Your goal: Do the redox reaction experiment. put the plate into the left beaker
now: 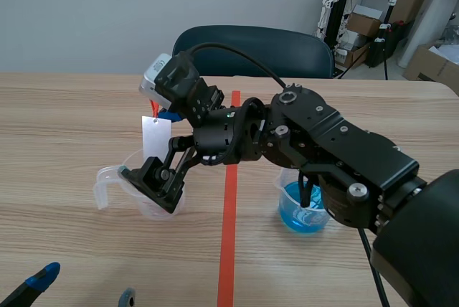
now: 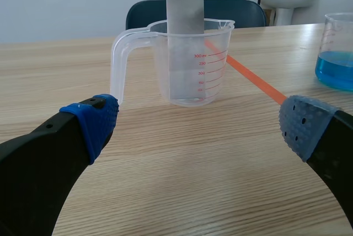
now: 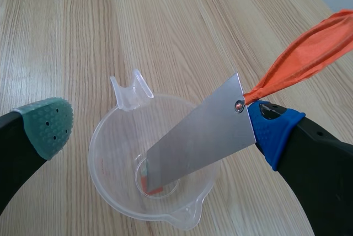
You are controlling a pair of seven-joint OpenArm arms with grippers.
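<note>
The right jaws are hanging released above the left beaker (image 3: pixel 107 159). Between them the plate (image 3: pixel 198 137) is standing in it, foot on the bottom; its ribboned corner is seemingly leaning on the blue pad (image 3: pixel 273 131) for support. The left jaws are gaping, beaker ahead.

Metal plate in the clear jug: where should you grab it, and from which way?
I'd pinch the metal plate at its upper end, by the orange ribbon, coming from above. It stands tilted in the measuring beaker, so only that end pokes above the rim.
</note>
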